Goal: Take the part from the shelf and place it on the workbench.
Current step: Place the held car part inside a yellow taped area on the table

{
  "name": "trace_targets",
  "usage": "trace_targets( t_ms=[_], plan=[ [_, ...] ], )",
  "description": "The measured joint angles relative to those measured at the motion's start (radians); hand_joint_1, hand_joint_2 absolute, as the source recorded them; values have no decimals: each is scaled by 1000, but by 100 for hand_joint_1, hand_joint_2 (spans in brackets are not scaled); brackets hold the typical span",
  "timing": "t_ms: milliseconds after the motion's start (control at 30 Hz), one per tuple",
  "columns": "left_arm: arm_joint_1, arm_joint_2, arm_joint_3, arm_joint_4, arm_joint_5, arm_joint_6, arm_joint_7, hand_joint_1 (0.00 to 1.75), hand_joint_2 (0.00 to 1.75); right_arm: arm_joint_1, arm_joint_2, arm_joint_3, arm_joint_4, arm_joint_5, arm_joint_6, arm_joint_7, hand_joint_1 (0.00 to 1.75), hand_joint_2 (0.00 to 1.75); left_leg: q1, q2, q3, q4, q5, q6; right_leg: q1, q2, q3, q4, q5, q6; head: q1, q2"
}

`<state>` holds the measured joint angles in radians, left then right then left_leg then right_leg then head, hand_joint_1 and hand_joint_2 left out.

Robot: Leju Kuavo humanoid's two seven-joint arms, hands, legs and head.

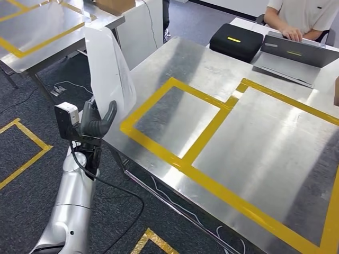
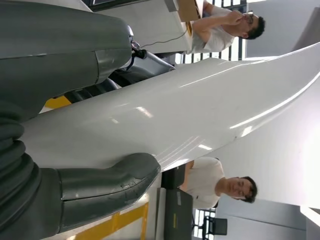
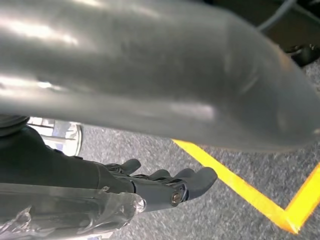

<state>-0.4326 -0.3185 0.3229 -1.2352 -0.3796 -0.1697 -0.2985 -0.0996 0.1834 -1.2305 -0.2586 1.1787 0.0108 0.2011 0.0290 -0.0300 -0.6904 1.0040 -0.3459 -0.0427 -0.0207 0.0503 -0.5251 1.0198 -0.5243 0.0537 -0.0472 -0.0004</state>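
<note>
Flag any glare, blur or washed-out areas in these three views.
Head view: window glare smears across the steel workbench, and the white part is overexposed at its top. Left wrist view: sharp, with bright streaks on the part held by the left robot hand. Right wrist view: near grey thumb soft and out of focus, floor tape sharper.

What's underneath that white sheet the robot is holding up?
Below the white part, the left hand grips its lower edge, off the workbench corner, above grey carpet. The part's lower edge partly hides the fingers behind it.
</note>
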Motion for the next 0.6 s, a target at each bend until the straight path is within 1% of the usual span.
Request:
trace_targets(
  t_ms=[33,67,100,133,167,200,233,267,300,333,367,400,433,500,533,567,600],
  plan=[
    [-2,-2,-1,0,0,0,-1,175,175,1,0,-1,0,0,0,-1,0,0,-1,6,3,1,-3,9,-1,-6,1,5,-8,5,2,0],
    [-4,-3,-2,0,0,0,-1,175,175,2,0,-1,0,0,1,-1,0,0,-2,12,7,1,-6,17,-1,-16,-8,28,-24,8,3,0],
    [-5,-5,-2,0,0,0,-1,175,175,1,0,-1,0,0,1,-1,0,0,-4,20,11,0,-10,25,0,-28,-30,74,-48,11,4,0],
    [-5,-6,-2,0,0,0,-2,175,175,1,0,-1,0,0,2,-1,0,0,-7,27,15,0,-15,31,1,-38,-66,138,-77,12,6,0],
    [-5,-6,-2,0,-1,-1,-2,175,175,1,0,-1,0,0,2,-1,0,0,-11,34,18,1,-20,37,2,-41,-107,207,-104,12,6,0],
    [-4,-6,-2,0,-1,-1,-2,175,175,1,0,-1,0,1,2,-1,0,0,-16,40,22,1,-26,41,3,-42,-143,259,-116,11,6,0],
    [-4,-7,-2,0,-2,-1,-2,175,175,2,0,-1,0,1,2,-1,0,0,-20,46,26,1,-31,44,4,-43,-163,278,-107,8,6,0],
    [-3,-7,-3,0,-2,-1,-2,175,175,3,0,-1,0,1,2,-1,0,0,-24,53,33,1,-37,46,7,-45,-163,258,-79,2,6,0],
    [-3,-7,-3,0,-2,-1,-2,175,175,4,0,-1,0,1,2,0,0,0,-28,59,42,1,-42,46,12,-52,-145,202,-35,-6,6,0],
    [-3,-7,-4,0,-3,-1,-3,175,175,4,0,-1,0,1,2,0,0,0,-30,66,51,1,-48,46,21,-75,-117,131,8,-16,6,0],
    [-4,-7,-5,0,-3,-2,-3,175,175,3,0,-1,0,2,2,0,0,0,-33,74,58,2,-53,44,29,-95,-93,69,41,-24,6,0],
    [-4,-7,-5,0,-3,-2,-4,175,175,0,0,-1,0,2,2,0,0,0,-35,80,63,2,-57,41,35,-111,-76,27,61,-31,6,0],
    [-4,-6,-5,0,-3,-2,-4,175,175,-2,0,-1,0,2,2,0,0,0,-37,89,66,2,-60,37,40,-118,-72,9,67,-34,5,0],
    [-4,-6,-6,0,-2,-2,-4,175,175,-4,0,-1,0,3,1,0,0,0,-37,106,69,1,-64,29,39,-94,-72,4,72,-38,5,0],
    [-4,-7,-7,0,-2,-2,-4,175,175,-3,0,-1,0,3,1,0,0,0,-36,103,69,4,-69,24,36,-82,-69,0,76,-41,5,0],
    [-5,-7,-8,0,-2,-3,-4,175,175,-2,0,-1,0,3,1,0,0,0,-35,90,63,22,-84,18,32,-71,-66,-4,80,-45,5,0],
    [-5,-6,-8,0,-1,-3,-5,175,175,-2,0,-1,0,3,1,0,0,0,-33,72,46,59,-107,12,27,-59,-62,-7,83,-48,4,0]
  ],
)
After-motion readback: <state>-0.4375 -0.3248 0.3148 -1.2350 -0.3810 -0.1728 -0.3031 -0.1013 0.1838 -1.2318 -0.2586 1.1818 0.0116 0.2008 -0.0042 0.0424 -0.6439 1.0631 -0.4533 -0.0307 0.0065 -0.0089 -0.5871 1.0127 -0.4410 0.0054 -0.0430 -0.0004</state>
